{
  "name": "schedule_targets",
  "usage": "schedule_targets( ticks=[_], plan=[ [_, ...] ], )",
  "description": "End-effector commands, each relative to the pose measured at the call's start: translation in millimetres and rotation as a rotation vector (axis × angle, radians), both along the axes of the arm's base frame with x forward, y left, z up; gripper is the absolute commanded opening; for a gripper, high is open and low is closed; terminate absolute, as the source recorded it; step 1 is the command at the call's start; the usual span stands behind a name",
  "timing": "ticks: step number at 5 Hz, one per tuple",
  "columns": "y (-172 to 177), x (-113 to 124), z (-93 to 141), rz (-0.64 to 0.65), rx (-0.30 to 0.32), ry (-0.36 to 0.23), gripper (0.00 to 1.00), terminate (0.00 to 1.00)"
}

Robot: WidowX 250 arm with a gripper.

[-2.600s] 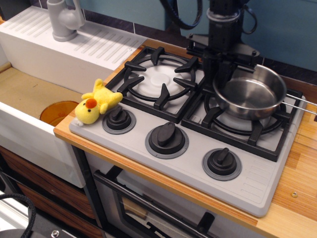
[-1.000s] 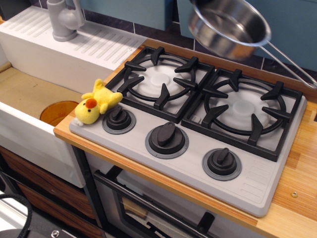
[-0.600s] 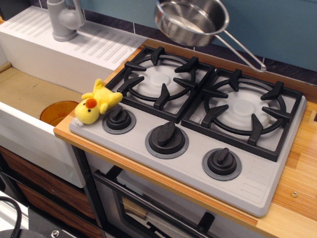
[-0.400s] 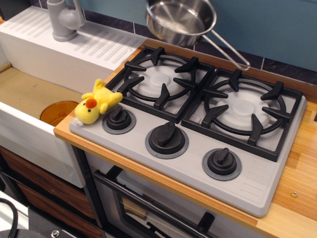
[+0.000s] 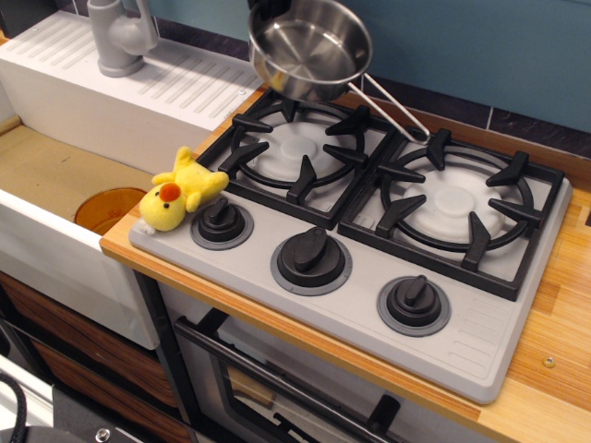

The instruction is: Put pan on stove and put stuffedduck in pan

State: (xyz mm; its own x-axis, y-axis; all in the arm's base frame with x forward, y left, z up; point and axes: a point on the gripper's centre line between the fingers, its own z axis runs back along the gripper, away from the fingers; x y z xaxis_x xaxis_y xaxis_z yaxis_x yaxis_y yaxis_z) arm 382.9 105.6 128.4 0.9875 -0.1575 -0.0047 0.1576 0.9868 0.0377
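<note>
The shiny steel pan (image 5: 309, 51) hangs in the air, tilted, above the back edge of the left burner grate (image 5: 300, 148) of the grey stove (image 5: 462, 332). Its wire handle (image 5: 392, 103) points down to the right. Only a dark bit of my gripper (image 5: 262, 11) shows, at the pan's far left rim by the top edge, and its jaws are hidden. The pan touches nothing else, so the gripper holds it. The yellow stuffedduck (image 5: 180, 191) lies on the stove's front left corner, beside the left knob (image 5: 222, 221).
The right burner grate (image 5: 452, 203) is bare. A white sink (image 5: 55, 175) with an orange disc (image 5: 106, 208) lies left of the stove, with a grey faucet (image 5: 120, 37) and ribbed drainboard (image 5: 175, 83) behind. A wooden counter (image 5: 554, 369) edges the stove.
The pan was lifted off the right burner, carried up and leftward, and now hangs lower over the back of the left burner. The duck has not moved.
</note>
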Motion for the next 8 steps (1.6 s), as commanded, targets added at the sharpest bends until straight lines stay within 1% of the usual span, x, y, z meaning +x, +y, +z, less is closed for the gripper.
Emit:
schedule_targets(
  ticks=[1, 2, 3, 4, 5, 6, 8],
  plan=[
    [10, -10, -6, 0.039, 0.000, -0.047, 0.00, 0.00],
    [11, -13, -13, 0.030, -0.013, -0.053, 1.00, 0.00],
    [10, -14, -10, 0.029, -0.021, -0.043, 1.00, 0.00],
    [6, -10, 4, 0.022, -0.020, -0.010, 1.00, 0.00],
    [2, -5, 24, 0.015, -0.005, 0.013, 1.00, 0.00],
    [-6, -7, 46, -0.011, 0.053, 0.023, 1.00, 0.00],
    [-6, -7, 46, -0.011, 0.053, 0.023, 1.00, 0.00]
  ],
)
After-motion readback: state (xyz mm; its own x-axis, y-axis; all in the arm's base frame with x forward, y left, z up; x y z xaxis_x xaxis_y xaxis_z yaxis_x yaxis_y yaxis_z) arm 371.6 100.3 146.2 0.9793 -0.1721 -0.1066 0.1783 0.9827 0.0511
